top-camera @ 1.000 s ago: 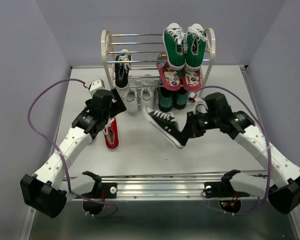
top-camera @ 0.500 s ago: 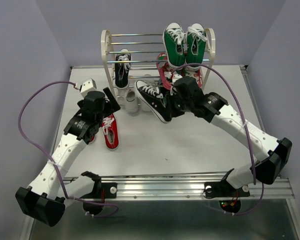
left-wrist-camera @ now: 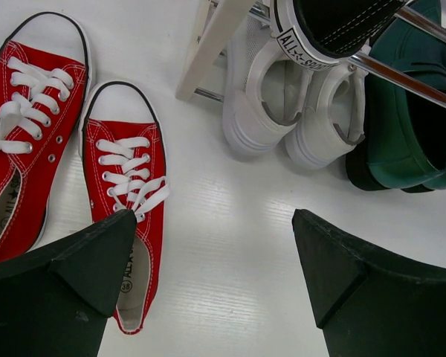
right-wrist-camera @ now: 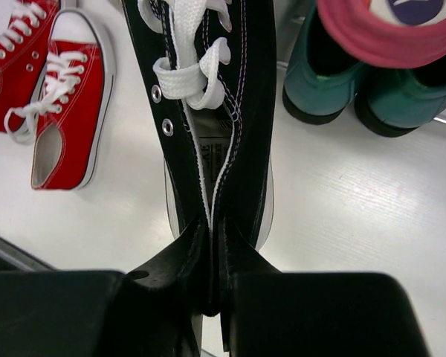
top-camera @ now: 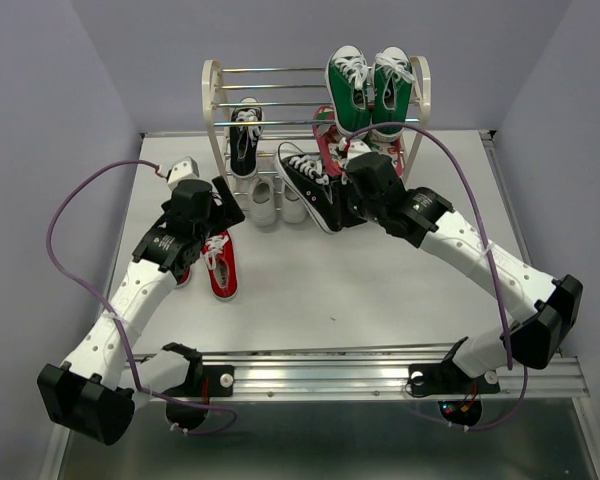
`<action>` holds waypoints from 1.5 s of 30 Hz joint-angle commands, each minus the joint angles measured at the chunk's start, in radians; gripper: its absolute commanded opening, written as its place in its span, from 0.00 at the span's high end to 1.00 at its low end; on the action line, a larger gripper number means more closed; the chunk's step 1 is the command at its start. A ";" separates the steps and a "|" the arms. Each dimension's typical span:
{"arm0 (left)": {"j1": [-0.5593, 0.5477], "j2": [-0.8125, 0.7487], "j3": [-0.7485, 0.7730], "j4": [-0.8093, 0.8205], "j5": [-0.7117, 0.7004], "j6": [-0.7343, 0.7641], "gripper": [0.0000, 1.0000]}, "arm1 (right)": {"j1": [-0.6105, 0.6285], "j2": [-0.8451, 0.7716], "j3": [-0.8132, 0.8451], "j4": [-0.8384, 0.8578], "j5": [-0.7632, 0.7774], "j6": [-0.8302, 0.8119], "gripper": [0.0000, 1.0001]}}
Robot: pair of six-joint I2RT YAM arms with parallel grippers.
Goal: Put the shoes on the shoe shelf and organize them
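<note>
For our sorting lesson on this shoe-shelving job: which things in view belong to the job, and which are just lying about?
Belongs to the job: carried black sneaker, in the right gripper; shelved black sneaker; red pair; white pair; green high-tops; pink flip-flops; teal shoes; shoe shelf.
Just there: nothing.

Red lace-up sneakers (left-wrist-camera: 123, 178) are matt canvas; thin rods (top-camera: 275, 70) of the cream shoe shelf (top-camera: 211, 100) are shiny metal; the white table (left-wrist-camera: 230, 245) looks smooth.
</note>
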 commanded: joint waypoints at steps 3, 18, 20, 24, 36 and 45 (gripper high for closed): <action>0.007 -0.030 -0.006 0.030 -0.011 0.011 0.01 | 0.028 0.031 0.088 0.240 0.179 0.031 0.99; 0.019 -0.050 -0.014 0.024 -0.018 0.005 0.01 | 0.102 0.292 0.349 0.286 0.512 0.094 0.99; 0.021 -0.058 -0.021 0.027 -0.019 0.003 0.01 | 0.102 0.327 0.389 0.286 0.542 0.111 0.99; 0.021 -0.061 -0.024 0.029 -0.018 0.000 0.01 | 0.102 0.385 0.437 0.286 0.581 0.131 0.98; 0.030 -0.056 -0.026 0.024 -0.012 -0.007 0.01 | 0.111 0.531 0.618 0.212 0.673 0.263 0.95; 0.032 -0.086 -0.037 0.029 0.011 -0.006 0.01 | 0.133 0.623 0.718 0.157 0.702 0.301 0.93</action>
